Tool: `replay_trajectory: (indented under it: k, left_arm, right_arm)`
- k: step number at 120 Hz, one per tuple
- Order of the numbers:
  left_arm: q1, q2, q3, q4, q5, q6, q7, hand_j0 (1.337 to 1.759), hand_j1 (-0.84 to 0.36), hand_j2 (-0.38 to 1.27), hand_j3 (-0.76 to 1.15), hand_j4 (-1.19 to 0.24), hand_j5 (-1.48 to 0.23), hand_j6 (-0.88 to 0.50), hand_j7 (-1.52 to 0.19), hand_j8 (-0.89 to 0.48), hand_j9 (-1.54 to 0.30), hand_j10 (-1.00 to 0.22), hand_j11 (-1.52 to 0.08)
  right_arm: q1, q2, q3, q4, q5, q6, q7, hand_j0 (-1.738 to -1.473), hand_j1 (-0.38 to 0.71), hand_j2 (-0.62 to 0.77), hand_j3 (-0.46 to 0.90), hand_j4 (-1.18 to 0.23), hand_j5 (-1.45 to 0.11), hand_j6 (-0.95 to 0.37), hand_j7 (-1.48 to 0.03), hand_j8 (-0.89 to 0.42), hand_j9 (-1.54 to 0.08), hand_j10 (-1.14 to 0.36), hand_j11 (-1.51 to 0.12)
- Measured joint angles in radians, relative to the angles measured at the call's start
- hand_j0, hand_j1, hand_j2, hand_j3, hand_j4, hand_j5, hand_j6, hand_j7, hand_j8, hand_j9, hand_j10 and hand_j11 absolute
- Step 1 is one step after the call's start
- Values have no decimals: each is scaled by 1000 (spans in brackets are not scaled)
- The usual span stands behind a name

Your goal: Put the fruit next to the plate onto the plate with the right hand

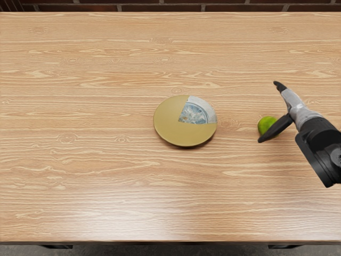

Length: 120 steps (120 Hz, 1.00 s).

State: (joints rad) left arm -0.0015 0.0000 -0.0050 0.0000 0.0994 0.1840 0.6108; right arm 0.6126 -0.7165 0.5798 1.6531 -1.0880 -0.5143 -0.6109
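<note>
Fingers (289, 97) of the right hand (302, 116) were found spread wide: one grey digit with a dark tip reached toward the far left, and a second, dark digit angled toward the near left, the two forming an open fork. They pinched nothing. The green fruit (265, 123) lay on the table (106, 186) in the mouth of that fork. The lower dark digit crossed in front of its near-right side (whether that digit actually touched the fruit could not be determined from this view), and the upper digit stood clear of it. The fruit was small, round and lime-coloured. It rested on the wood to the right of the plate (166, 130), apart from it with bare tabletop between them, and not on it. The plate sat near the middle of the table, a round olive-gold dish with a pale patterned wedge in its far-right quarter. The right arm (319, 149) entered from the right edge as a black forearm segment. A strip of brick wall (160, 6) ran behind the table's far edge.
</note>
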Motion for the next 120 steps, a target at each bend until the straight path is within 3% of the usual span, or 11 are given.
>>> replay_trajectory:
  k: [40, 78, 120]
  left_arm:
    - [0, 0, 0, 0, 0, 0, 0, 1658, 349, 1, 0, -2, 0, -3, 0, -3, 0, -2, 0]
    - [0, 0, 0, 0, 0, 0, 0, 1658, 349, 1, 0, -2, 0, -3, 0, -3, 0, -2, 0]
    - [0, 0, 0, 0, 0, 0, 0, 1658, 349, 1, 0, -2, 0, -3, 0, -3, 0, -2, 0]
  right_arm:
    - [-32, 24, -14, -29, -24, -41, 0, -1658, -299, -6, 0, -44, -55, -45, -55, -44, -55, -44, -55]
    - [-47, 30, -15, -32, -21, -50, 0, -1658, -116, -37, 0, -197, -255, -199, -255, -198, -255, -198, -255]
    - [-63, 38, -15, -40, -23, -80, 0, -1658, -13, -54, 0, -283, -366, -284, -366, -284, -366, -283, -366]
